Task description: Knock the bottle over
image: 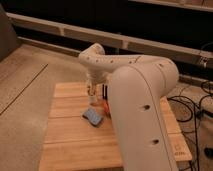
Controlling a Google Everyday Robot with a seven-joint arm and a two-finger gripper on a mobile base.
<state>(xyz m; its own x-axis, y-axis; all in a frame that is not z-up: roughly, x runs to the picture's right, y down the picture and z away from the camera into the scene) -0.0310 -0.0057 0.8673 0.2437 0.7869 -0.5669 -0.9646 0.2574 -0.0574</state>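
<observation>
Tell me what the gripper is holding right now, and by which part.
Cannot be told. The gripper hangs low over the wooden table, just behind the blue sponge, with the arm hiding part of what lies beside it.

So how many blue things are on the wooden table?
1. A blue thing lies on the wooden table, just in front of the gripper. The big white arm covers part of the table, so more could be hidden.

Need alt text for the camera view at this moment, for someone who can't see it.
A white robot arm reaches over a wooden table, its gripper lowered near the table's far middle. A blue object lies just in front of the gripper, with something orange partly hidden beside the arm; no bottle is clearly visible.
</observation>
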